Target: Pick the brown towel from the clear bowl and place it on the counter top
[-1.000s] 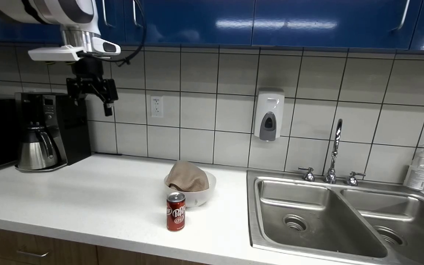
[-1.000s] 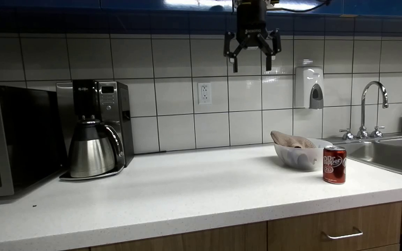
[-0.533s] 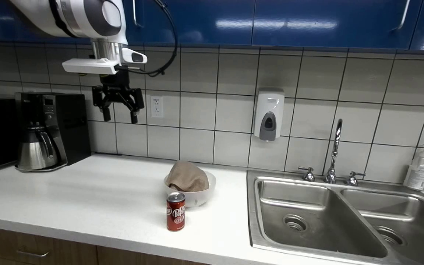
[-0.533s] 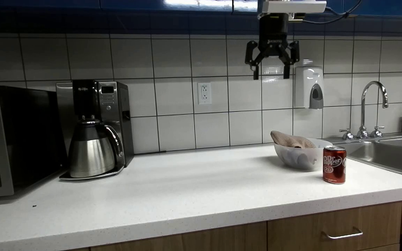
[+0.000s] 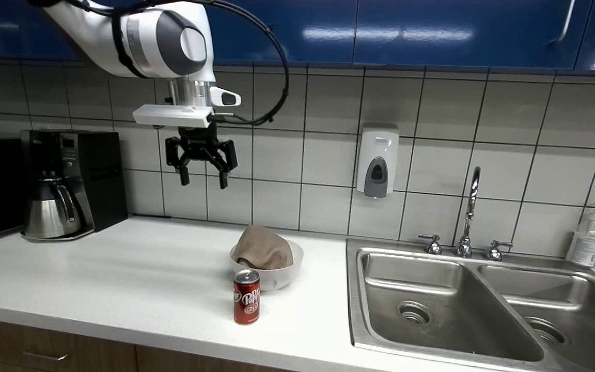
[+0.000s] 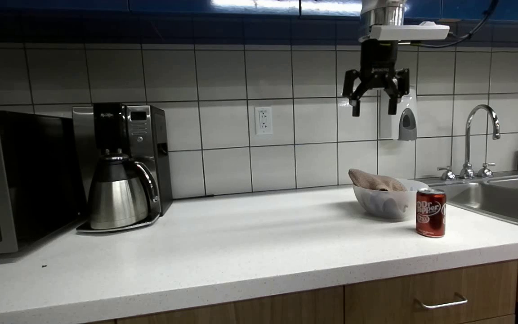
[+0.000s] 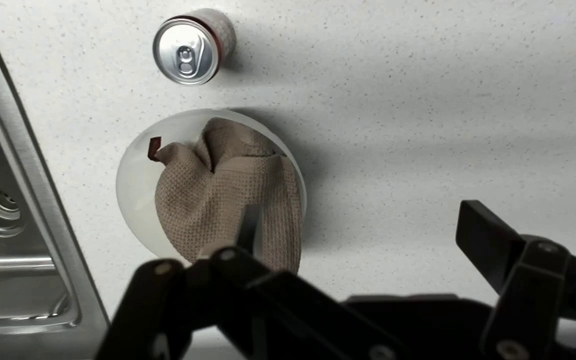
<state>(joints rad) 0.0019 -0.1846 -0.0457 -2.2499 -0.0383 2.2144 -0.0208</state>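
Observation:
The brown towel (image 5: pixel 264 249) lies bunched in the clear, frosted bowl (image 5: pixel 278 280) and rises above its rim. In the wrist view the towel (image 7: pixel 228 190) fills most of the bowl (image 7: pixel 137 182), with a small dark red tag at one corner. Both also show in an exterior view, towel (image 6: pixel 378 181) and bowl (image 6: pixel 382 202). My gripper (image 5: pixel 204 183) is open and empty, pointing down, well above the counter top (image 5: pixel 122 279). It also shows in an exterior view (image 6: pixel 374 112). In the wrist view the gripper (image 7: pixel 360 220) has one finger overlapping the towel and the other over bare counter.
A red soda can (image 5: pixel 246 298) stands just in front of the bowl. A metal sink (image 5: pixel 355 289) with a faucet (image 5: pixel 468 217) lies beside it. A coffee maker (image 6: pixel 124 171) and a microwave (image 6: pixel 38 180) stand at the opposite end. A soap dispenser (image 5: pixel 377 160) hangs on the wall.
The arm has moved toward the bowl and sink side and come down somewhat. The gripper stays open. The towel, bowl and can have not moved.

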